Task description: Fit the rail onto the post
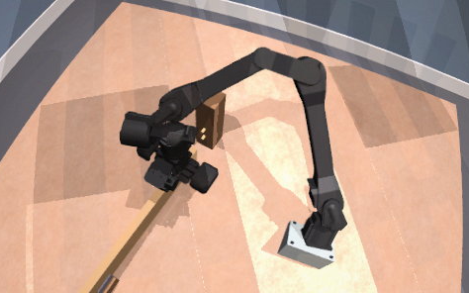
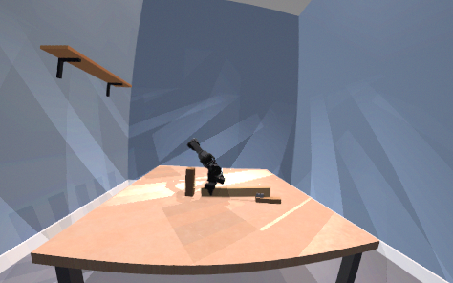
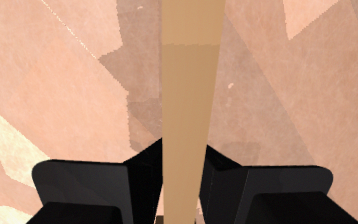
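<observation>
The long wooden rail (image 1: 133, 232) (image 2: 235, 192) (image 3: 190, 90) runs from the footboard block to just short of the post, with a small gap between its near end and the post. My gripper (image 1: 178, 179) (image 2: 209, 190) (image 3: 179, 140) is shut on the rail close to its near end, one finger on each side. The brown post (image 1: 218, 121) (image 2: 190, 182) stands upright. Its two pale pegs (image 1: 203, 134) face the rail's end and are outside it. The low footboard block (image 2: 270, 201) is at the far end, with its bracket (image 2: 260, 195). The holes are hidden.
The arm's pale base plate (image 1: 296, 253) sits on the table (image 1: 83, 163) (image 2: 147, 239), to the right in the top view. The arm arches over behind the post. A wall shelf (image 2: 87, 64) is high on the left wall, far from the arm.
</observation>
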Tool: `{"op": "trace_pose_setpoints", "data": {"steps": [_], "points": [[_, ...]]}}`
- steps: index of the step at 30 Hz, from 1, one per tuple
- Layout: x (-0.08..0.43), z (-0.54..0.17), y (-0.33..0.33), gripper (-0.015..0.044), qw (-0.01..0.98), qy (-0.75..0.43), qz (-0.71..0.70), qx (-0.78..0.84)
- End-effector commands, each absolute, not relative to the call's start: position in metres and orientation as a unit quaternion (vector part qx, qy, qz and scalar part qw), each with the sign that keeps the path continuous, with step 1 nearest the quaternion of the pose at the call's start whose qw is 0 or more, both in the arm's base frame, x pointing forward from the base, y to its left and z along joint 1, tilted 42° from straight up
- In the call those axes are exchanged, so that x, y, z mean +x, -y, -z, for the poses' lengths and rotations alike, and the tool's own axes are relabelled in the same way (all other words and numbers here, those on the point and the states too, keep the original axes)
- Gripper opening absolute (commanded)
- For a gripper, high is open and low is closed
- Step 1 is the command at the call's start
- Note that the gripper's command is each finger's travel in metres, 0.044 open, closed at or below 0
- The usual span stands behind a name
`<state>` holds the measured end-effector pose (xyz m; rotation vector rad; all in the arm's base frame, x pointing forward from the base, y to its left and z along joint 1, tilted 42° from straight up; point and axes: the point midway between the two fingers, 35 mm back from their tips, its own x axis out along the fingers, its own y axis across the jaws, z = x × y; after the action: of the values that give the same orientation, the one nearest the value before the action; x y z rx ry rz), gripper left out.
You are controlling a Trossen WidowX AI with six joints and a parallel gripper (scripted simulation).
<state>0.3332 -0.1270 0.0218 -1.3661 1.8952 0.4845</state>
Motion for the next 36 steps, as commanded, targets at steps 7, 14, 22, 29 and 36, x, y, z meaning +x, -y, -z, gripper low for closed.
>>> {"op": "trace_pose_setpoints", "data": {"steps": [7, 14, 22, 29, 36], "points": [[0.334, -0.025, 0.124, 0.0, 0.368, -0.738, -0.189, -0.533], [0.335, -0.028, 0.122, 0.0, 0.368, -0.738, -0.189, -0.533], [0.336, -0.031, 0.119, 0.0, 0.368, -0.738, -0.189, -0.533], [0.337, -0.034, 0.117, 0.0, 0.368, -0.738, -0.189, -0.533], [0.338, -0.036, 0.115, 0.0, 0.368, -0.738, -0.189, -0.533]]}}
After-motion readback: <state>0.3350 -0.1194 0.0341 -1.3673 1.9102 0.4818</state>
